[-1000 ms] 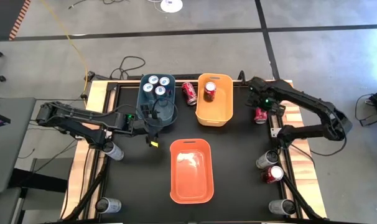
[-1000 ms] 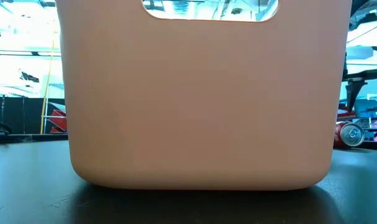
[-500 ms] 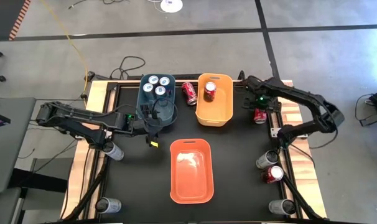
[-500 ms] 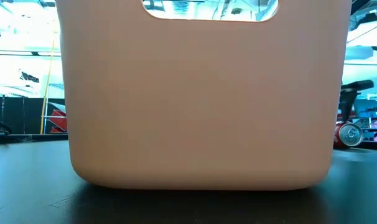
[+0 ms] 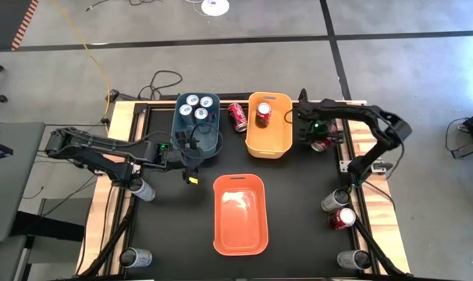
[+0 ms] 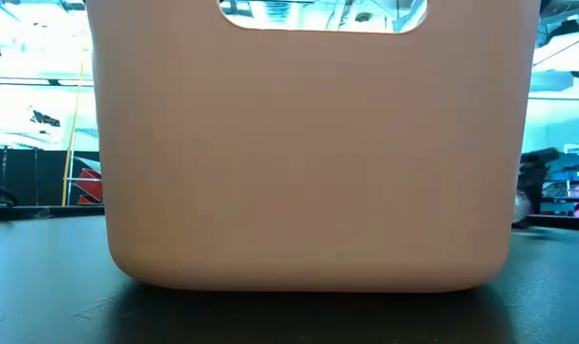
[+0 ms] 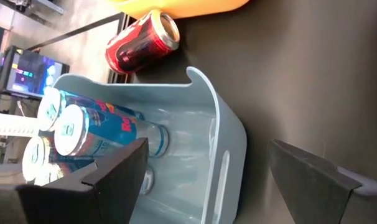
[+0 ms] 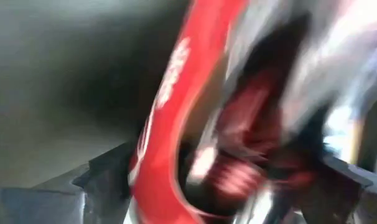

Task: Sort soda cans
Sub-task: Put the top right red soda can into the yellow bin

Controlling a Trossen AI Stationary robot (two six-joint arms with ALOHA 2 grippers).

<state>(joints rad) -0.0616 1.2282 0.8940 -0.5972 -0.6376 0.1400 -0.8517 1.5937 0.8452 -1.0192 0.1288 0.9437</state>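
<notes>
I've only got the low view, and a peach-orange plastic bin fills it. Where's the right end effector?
Observer: The right end effector is down over a red metal soda can, just right of the yellow plastic bin.
Operator: And the left one?
Observer: The left end effector is open and empty at the near end of the grey-blue plastic bin.
Operator: Anything sorted?
Observer: Four blue cans are in that bin. One upright red can is in the yellow one.
</notes>
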